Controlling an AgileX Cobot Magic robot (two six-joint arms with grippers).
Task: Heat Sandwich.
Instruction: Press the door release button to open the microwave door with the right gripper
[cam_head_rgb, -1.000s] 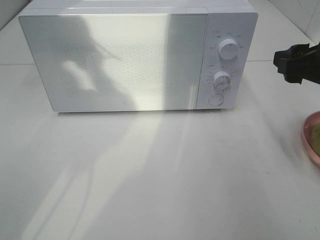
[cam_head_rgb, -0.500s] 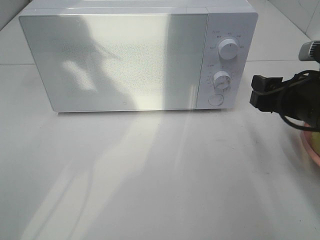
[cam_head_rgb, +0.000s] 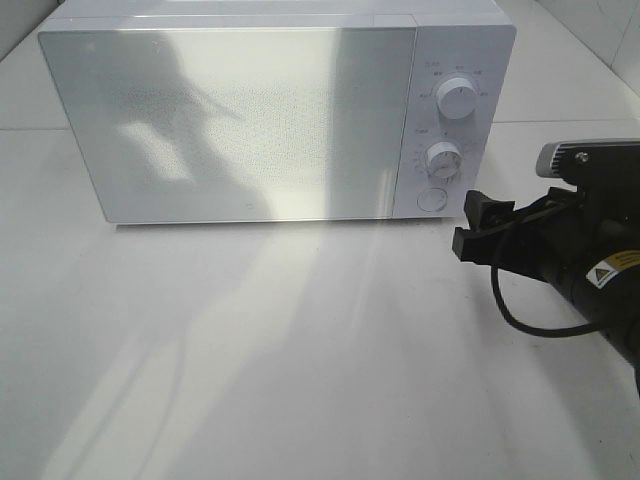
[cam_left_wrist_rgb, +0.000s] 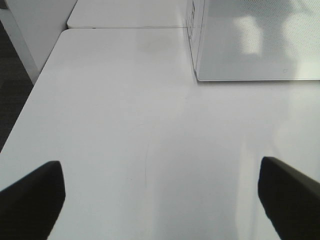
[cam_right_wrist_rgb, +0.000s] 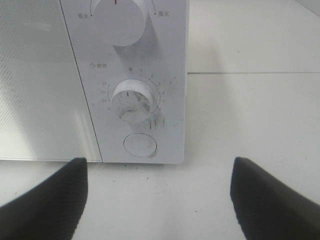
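I can't find the sandwich in any of my 3 views, so I can't say where it is. The right arm fills the right edge of the high view, runs off the frame there and hides the table (cam_head_rgb: 300, 350) beneath it. The left arm doesn't show in the high view at all.

The microwave (cam_head_rgb: 270, 110) stands at the back with its door (cam_head_rgb: 230, 120) shut. The door is all glare and reflection, so I can't see inside.

The right gripper (cam_head_rgb: 472, 225) is spread wide with nothing between its 2 fingers. It points at the control panel, low down near the round button (cam_head_rgb: 431, 199), close to it but not touching. Through the right wrist camera only the 2 dark fingertips (cam_right_wrist_rgb: 50, 200) show, with the button and the lower dial (cam_right_wrist_rgb: 132, 100) in the gap between them.

The left gripper (cam_left_wrist_rgb: 160, 200) is also wide open and has hold of nothing. Bare table lies between its tips, and the microwave's front corner is ahead of it.

As for writing, there are small Chinese characters beside both dials. The lower dial has a numbered scale with 0 at its top, and the rest is too fine to read for certain. A yellow warning triangle label (cam_head_rgb: 603, 275) sits on the right arm, and a black cable (cam_head_rgb: 520, 320) loops under it.
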